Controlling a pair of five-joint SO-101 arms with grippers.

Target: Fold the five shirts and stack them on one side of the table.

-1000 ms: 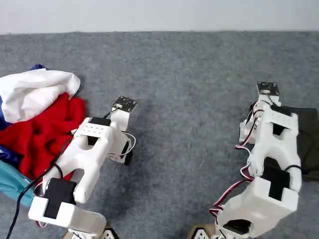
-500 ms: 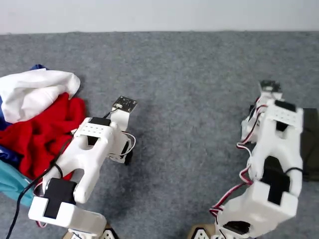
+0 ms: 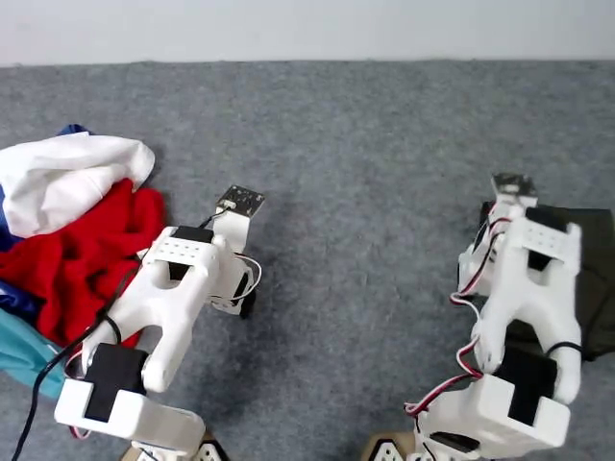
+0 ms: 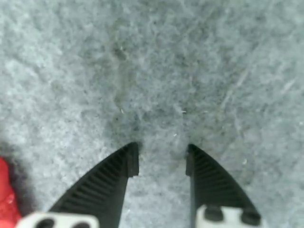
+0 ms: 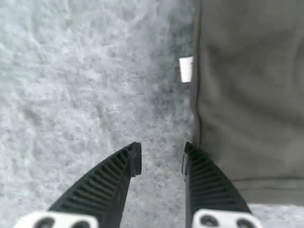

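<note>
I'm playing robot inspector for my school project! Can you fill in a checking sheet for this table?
Surface: grey fuzzy cover, flat.
Job's things: white shirt, red shirt and teal shirt heaped unfolded at one side; dark shirt lies flat at the other.
Clutter: nothing seen.
Grippers: left pincer open above bare cover; right pincer open at the dark shirt's edge; both hold nothing.
Cables: black cable by left arm; red and white wires on right arm.
Surroundings: pale wall behind the table.
</note>
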